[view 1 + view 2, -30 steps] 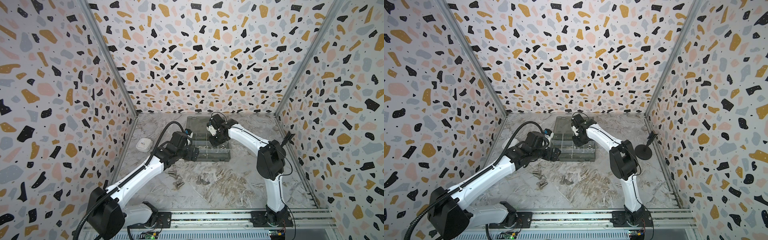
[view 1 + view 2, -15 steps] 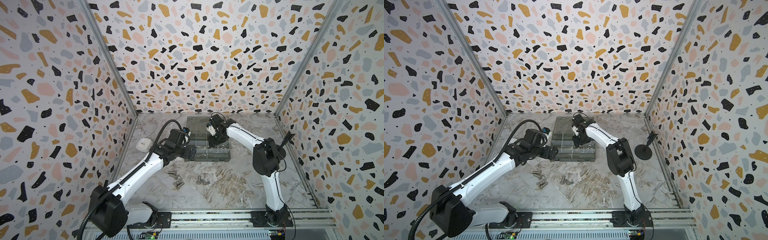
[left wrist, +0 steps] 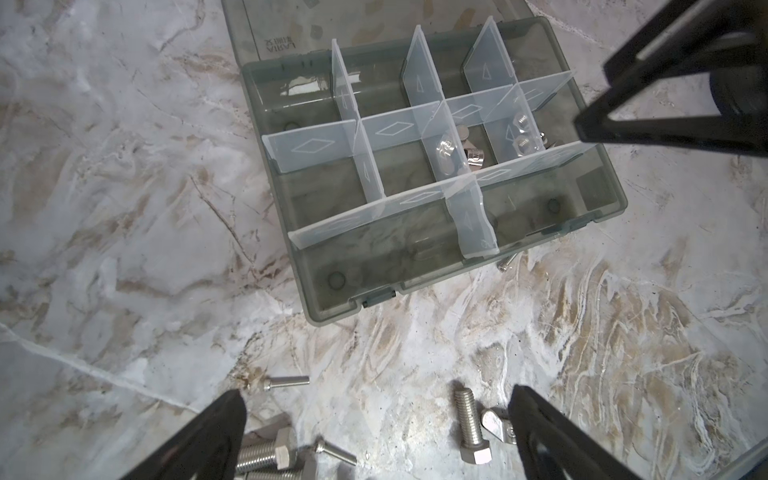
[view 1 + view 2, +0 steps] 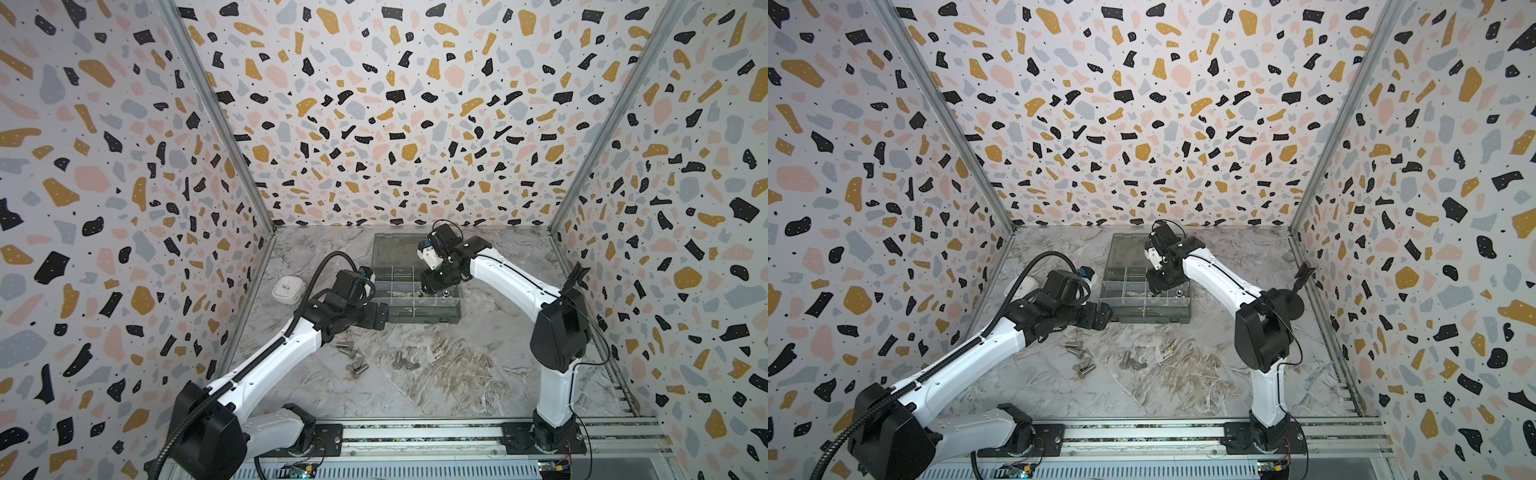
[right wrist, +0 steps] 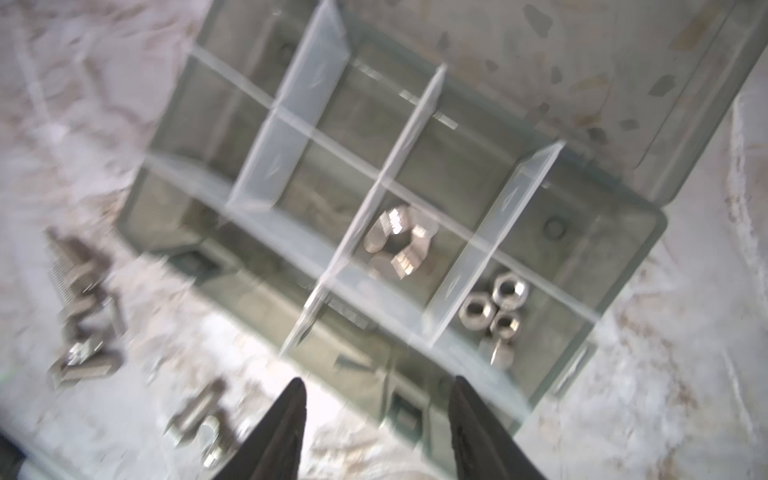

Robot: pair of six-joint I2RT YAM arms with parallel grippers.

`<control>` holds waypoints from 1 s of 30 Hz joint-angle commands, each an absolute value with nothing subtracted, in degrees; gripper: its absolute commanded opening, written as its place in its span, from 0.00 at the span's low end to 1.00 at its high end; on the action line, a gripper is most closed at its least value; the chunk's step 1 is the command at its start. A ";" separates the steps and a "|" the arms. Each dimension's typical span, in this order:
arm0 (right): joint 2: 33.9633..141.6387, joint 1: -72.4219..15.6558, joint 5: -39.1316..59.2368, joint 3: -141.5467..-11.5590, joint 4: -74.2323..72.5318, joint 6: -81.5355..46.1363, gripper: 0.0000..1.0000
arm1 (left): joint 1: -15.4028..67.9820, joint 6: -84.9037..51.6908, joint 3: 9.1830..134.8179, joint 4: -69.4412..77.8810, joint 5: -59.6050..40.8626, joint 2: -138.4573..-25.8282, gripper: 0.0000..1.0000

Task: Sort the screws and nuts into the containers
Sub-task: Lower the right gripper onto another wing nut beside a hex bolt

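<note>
Marble-look tabletop [image 4: 457, 386] inside speckled terrazzo walls [image 4: 374, 124]. Left gripper [image 3: 376, 392] has its fingers spread wide, nothing pinched. Loose screws [image 3: 469, 424] lie on the tabletop right between and beside them, with the organiser box [image 3: 332, 286] just past the tips. Right gripper [image 5: 378, 381] hangs over the box, fingers apart and empty. Beyond its tips the containers [image 5: 291, 124] hold the nuts [image 5: 494, 307]: hex ones in an end compartment, winged ones in the one next door. Right wrist view is pretty blurry though.
</note>
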State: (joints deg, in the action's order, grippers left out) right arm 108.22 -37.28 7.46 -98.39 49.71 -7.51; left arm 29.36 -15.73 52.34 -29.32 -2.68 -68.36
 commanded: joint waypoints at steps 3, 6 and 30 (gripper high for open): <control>100.76 -43.62 9.25 -88.39 48.98 -7.50 0.54 | 29.18 -20.01 49.36 -27.18 -3.65 -64.29 0.99; 97.93 -46.03 10.64 -83.21 46.74 -9.12 0.53 | 29.18 -22.61 46.57 -27.16 -4.11 -61.89 1.00; 95.83 -57.91 13.18 -62.59 27.85 -14.29 0.49 | 36.83 -33.17 37.19 -35.86 -4.72 -43.41 1.00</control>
